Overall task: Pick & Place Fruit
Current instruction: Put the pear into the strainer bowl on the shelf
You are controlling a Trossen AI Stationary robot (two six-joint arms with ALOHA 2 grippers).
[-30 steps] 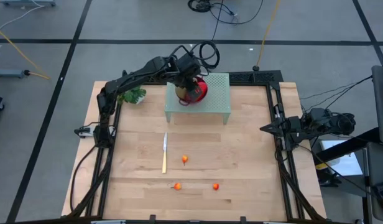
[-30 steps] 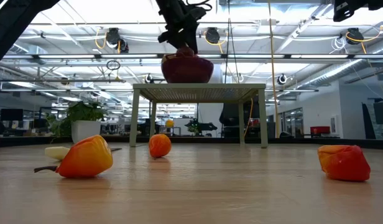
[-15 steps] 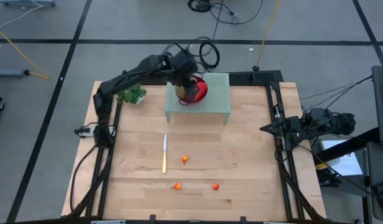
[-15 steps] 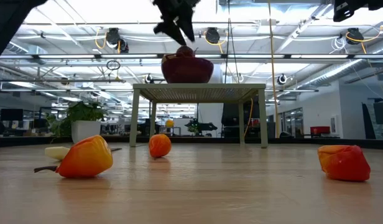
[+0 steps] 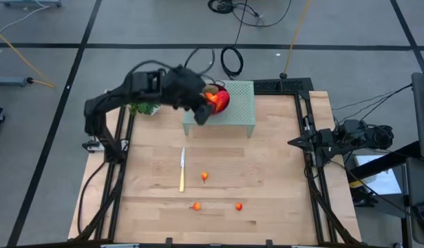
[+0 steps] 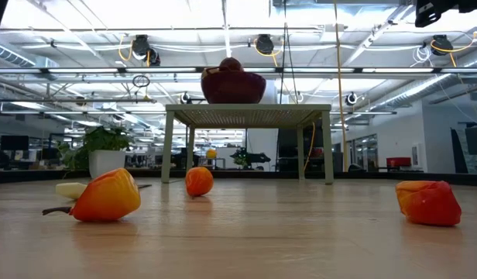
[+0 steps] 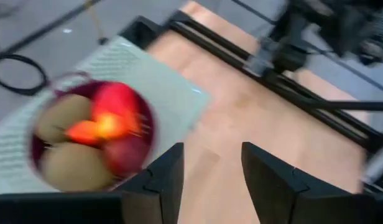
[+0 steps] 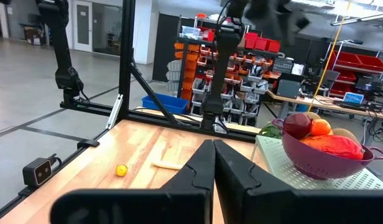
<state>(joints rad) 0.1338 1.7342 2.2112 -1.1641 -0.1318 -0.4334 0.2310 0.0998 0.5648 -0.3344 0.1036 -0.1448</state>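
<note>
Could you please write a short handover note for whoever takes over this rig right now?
Left gripper: open and empty, at the front left edge of the green stand.
Right gripper: shut, parked at the table's right edge.
Done: the bowl on the stand holds the kiwi-like ovals, red pieces and an orange one.
Left: three small orange fruits on the table.
The knife lies beside them; leave it.

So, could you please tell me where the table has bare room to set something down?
Free: the right half of the table, and the strip between the green stand and the knife. Crowded: the front middle, with three small orange fruits, and the bowl on the stand.
</note>
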